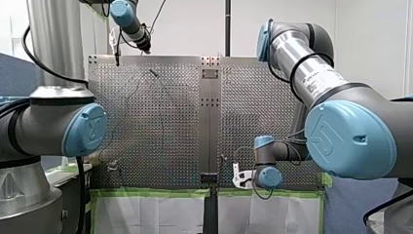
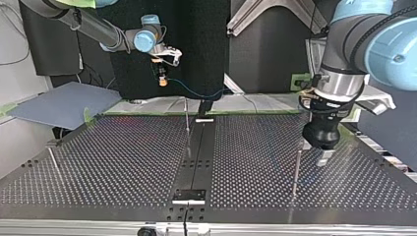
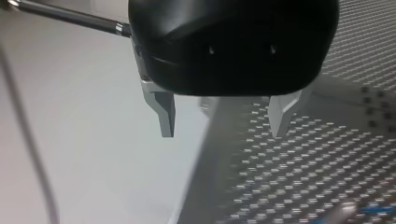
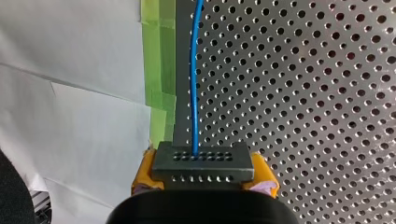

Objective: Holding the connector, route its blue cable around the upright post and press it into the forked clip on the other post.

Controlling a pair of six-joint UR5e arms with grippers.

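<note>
Near the edge of the perforated table, my right gripper is clamping the grey connector between yellow pads, with the blue cable running straight ahead. My left gripper is hanging with its fingers apart near a thin post, holding nothing.

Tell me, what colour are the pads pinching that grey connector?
Yellow-orange. The pads sit on either side of the connector; the right wrist view shows them best.
</note>
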